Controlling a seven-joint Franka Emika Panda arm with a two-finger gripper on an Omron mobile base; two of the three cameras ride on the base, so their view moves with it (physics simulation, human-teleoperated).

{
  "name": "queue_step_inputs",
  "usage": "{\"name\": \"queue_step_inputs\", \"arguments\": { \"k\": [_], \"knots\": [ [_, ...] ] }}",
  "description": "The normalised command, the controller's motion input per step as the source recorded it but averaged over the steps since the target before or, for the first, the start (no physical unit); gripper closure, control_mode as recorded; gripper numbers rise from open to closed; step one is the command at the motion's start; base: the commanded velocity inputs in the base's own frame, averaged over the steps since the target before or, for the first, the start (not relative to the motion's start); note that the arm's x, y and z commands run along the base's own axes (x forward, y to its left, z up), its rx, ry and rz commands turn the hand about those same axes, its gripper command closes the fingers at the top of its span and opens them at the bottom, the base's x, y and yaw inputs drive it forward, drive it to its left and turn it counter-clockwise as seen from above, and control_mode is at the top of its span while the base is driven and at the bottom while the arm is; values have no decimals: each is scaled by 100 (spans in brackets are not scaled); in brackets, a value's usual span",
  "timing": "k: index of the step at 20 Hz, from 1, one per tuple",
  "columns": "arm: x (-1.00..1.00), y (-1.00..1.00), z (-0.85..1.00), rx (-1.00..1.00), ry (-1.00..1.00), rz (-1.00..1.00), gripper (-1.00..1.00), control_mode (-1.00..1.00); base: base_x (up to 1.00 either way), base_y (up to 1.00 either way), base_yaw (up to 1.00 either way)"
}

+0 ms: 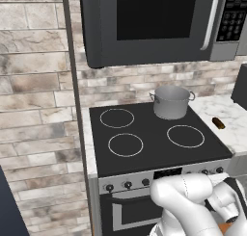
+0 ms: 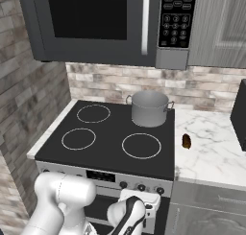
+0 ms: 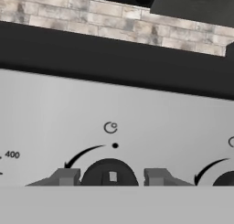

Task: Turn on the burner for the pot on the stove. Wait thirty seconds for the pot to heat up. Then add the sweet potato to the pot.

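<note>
The stove point(image 1: 159, 155) is the biggest thing here, with a flat black glass top and a steel front with small black knobs. It is hard and heavy and will not move when pushed.

The pot point(image 2: 149, 108) is next. It sits on the far right ring of the stove, close to the brick wall. It is shiny grey metal, stiff, and looks heavy. Its sides are smooth and may be slippery, so the two little loop handles at the rim are the best places to hold it. It has no lid, so food can drop straight in from above.

The sweet potato point(image 2: 186, 141) is small and brown. It lies on the white counter point(image 2: 216, 152) just to the right of the stove, well apart from the pot. It looks firm and light but rounded, so it could roll. I think it is best pinched across its thin middle.

The knob point(image 3: 109, 175) is the smallest. It is round, hard and black, good to pinch on both sides and twist. The gripper point(image 3: 111, 176) has one finger on each side of it, standing close to it, but I cannot tell if they squeeze it yet
</note>
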Motion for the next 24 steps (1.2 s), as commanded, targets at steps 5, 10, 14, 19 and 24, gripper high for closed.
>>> {"name": "queue_step_inputs", "arguments": {
  "k": [5,10,14,19,24],
  "knots": [
    [0,0,0,0,0,0,100,-100,0,0,0],
    [-15,0,0,0,-4,7,100,-100,0,0,0],
    [-24,0,0,0,-10,17,100,-100,0,0,0],
    [-25,0,0,0,-10,22,100,-100,0,0,0],
    [-20,-6,0,0,-14,25,100,-100,0,0,0]
  ]
}}
